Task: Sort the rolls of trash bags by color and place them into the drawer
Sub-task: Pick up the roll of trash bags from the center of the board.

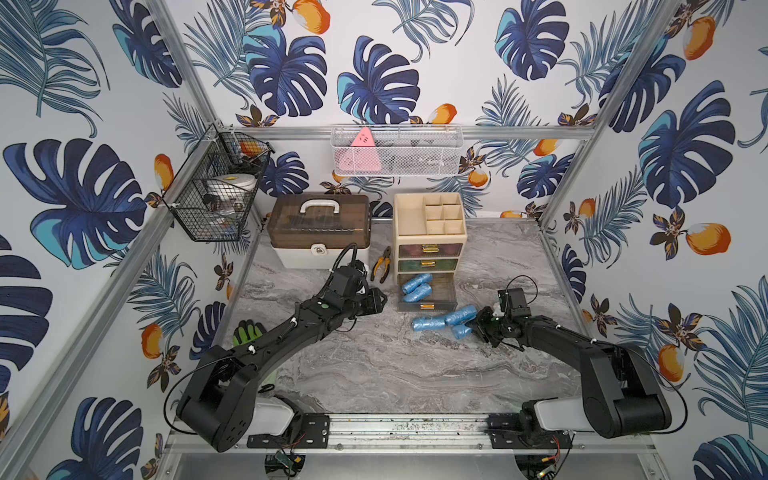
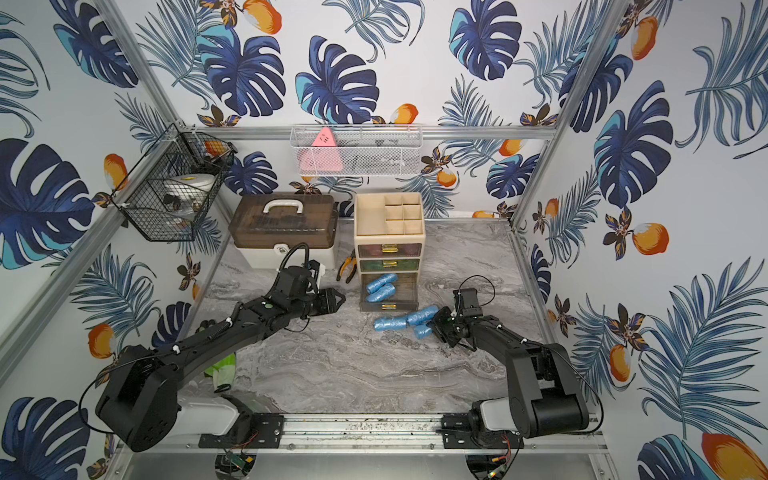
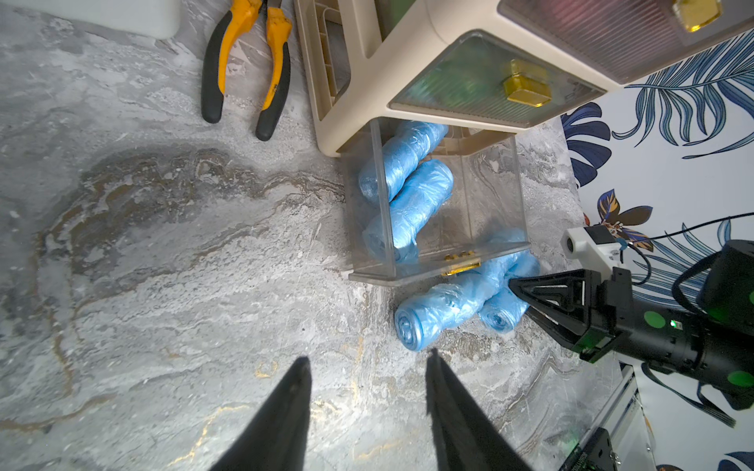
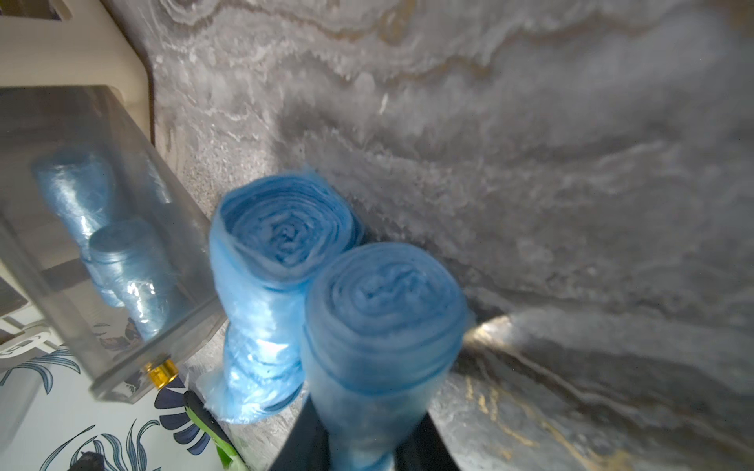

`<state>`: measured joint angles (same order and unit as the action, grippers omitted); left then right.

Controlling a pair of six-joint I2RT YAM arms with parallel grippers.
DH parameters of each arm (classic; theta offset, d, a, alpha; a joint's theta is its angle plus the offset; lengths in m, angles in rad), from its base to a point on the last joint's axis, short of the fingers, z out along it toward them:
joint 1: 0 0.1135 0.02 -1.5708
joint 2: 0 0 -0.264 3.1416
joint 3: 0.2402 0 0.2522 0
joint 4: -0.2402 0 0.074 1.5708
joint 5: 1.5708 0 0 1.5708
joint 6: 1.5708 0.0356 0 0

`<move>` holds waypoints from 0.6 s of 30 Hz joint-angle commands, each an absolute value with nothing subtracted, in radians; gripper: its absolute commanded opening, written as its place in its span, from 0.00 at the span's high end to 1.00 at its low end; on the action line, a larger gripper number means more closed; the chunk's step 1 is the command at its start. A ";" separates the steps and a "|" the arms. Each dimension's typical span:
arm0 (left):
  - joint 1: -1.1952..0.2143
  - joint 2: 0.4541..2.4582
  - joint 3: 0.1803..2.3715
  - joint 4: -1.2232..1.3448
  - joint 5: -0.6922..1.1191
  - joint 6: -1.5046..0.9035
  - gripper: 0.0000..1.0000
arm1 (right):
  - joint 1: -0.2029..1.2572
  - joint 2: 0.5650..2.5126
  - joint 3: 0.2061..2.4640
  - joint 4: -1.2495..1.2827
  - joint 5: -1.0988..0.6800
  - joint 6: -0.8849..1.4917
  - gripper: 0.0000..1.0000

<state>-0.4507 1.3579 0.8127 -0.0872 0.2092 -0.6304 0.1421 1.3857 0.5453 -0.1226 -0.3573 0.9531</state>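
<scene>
The beige drawer unit [image 1: 430, 232] has its clear bottom drawer [image 1: 451, 293] pulled out, with two blue rolls [image 1: 417, 286] lying in it. Three more blue rolls are on the table in front of the drawer, seen in both top views [image 1: 428, 322] [image 2: 390, 323]. My right gripper [image 4: 365, 428] is shut on the short blue roll [image 4: 383, 326] nearest it [image 1: 462, 331], right beside another roll [image 4: 281, 244]. My left gripper [image 3: 367, 363] hangs open and empty left of the drawer [image 1: 381, 300]. The two upper drawers are shut, tinted green [image 3: 481, 85] and reddish [image 3: 612, 36].
Yellow-handled pliers [image 1: 382, 270] lie left of the drawer unit, next to a brown-lidded toolbox [image 1: 318, 228]. A green glove [image 1: 248, 333] is partly under the left arm. A black wire basket [image 1: 216, 187] and a white mesh basket [image 1: 395, 149] hang on the walls.
</scene>
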 commanded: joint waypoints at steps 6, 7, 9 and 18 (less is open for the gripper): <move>-0.449 1.361 0.806 -0.054 0.217 -0.637 0.50 | 0.137 1.243 0.582 -0.222 -0.366 0.929 0.81; -0.448 1.363 0.805 -0.052 0.218 -0.640 0.50 | 0.138 1.230 0.599 -0.236 -0.375 0.925 0.81; -0.449 1.366 0.803 -0.047 0.222 -0.643 0.50 | 0.141 1.214 0.629 -0.243 -0.402 0.926 0.81; -0.449 1.365 0.801 -0.041 0.222 -0.653 0.50 | 0.239 1.330 0.788 -0.160 -0.447 0.996 0.80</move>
<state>-0.4507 1.3689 0.8028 -0.0677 0.2165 -0.6491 0.2157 1.2961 0.7574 -0.2050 -0.4309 0.9604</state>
